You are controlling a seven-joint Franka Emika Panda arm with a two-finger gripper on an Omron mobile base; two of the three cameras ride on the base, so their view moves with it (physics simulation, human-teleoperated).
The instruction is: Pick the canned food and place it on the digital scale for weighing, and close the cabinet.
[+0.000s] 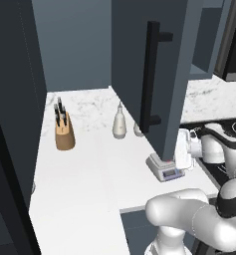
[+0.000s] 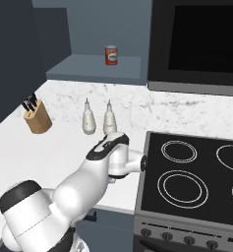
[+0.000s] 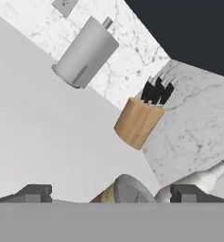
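Observation:
The canned food (image 2: 111, 55) is on the digital scale; another can, a short tin with a red label, stands upright on the shelf of the open cabinet (image 2: 96, 67). The cabinet door (image 1: 134, 55) swings out over the counter, its black bar handle (image 1: 152, 74) facing me. The digital scale (image 1: 164, 169) sits on the counter under the door's lower corner. My gripper (image 1: 183, 153) hovers just right of the scale, well below the red can. In the hand view my gripper (image 3: 112, 194) is open, fingertips (image 3: 35, 193) wide apart. A rounded grey thing (image 3: 127, 189) with a coloured side shows low between them; it is the canned food.
A wooden knife block (image 1: 64, 133) stands at the back left of the white counter (image 1: 79, 184). Two white bottles (image 2: 88, 118) stand by the wall. A black stove (image 2: 187, 182) lies to the right under a microwave (image 2: 196, 39). A paper towel roll (image 3: 87, 52) lies beyond the block.

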